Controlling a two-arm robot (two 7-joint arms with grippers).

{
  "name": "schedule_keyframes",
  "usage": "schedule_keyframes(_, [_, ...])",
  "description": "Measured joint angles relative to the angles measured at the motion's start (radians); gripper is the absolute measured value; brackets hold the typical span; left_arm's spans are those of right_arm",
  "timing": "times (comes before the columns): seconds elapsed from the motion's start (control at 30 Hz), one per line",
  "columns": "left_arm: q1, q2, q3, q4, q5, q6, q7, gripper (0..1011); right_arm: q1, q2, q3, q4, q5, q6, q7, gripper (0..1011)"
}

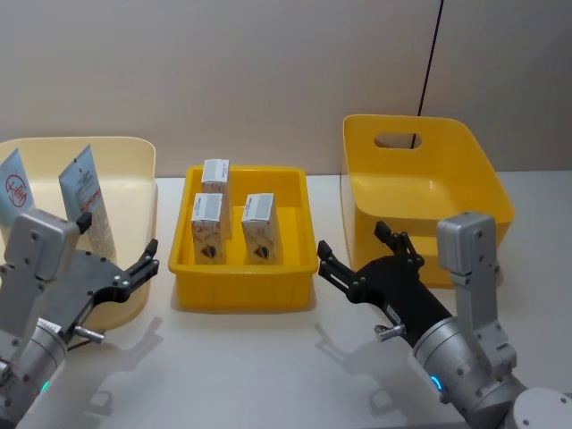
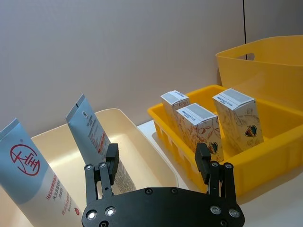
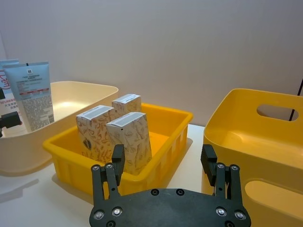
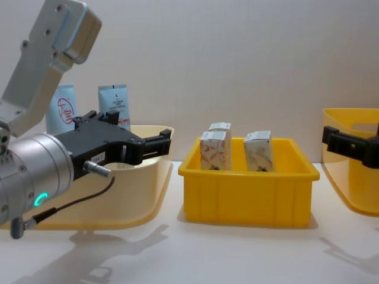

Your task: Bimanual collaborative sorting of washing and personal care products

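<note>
- Tubes, pale-blue squeeze type: two, standing upright in the cream bin (image 1: 130,174) at the left of the head view; logo tube (image 1: 13,192) with its red round mark at the frame edge, plain tube (image 1: 89,201) just beside it.
- Cartons, white with reddish swirls: three, upright in the shallow yellow tray (image 1: 243,286) at frame centre; rear carton (image 1: 214,174), front-left carton (image 1: 207,228), front-right carton (image 1: 259,226).
- Containers: three, counting the deep yellow bin (image 1: 429,174) with handle slot, right of frame.
- Grippers: two. The left gripper (image 1: 116,237) at lower left, over the cream bin's front rim, fingers spread wide, nothing held. The right gripper (image 1: 350,239) at lower right, before the gap between tray and deep bin, likewise spread wide and empty.
- Head view: carton tops and their layout from above.
- Chest view: tray wall covering the carton bases; tube tops rising behind the left gripper.
- Left wrist view: shield emblem on the carton fronts.
- Right wrist view: text block on one tube's face.
</note>
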Motion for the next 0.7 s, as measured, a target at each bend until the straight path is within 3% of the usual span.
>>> schedule_keyframes(0.27, [0.006,0.007,-0.018,-0.006,-0.016,0.002,-0.012,1003,0.0,0.0,0.0,0.0,0.0,0.0,0.0,1001])
schedule_keyframes(0.7, [0.029,0.019,-0.076,-0.033,-0.079,0.034,-0.039,1003,0.0,0.0,0.0,0.0,0.0,0.0,0.0,1001])
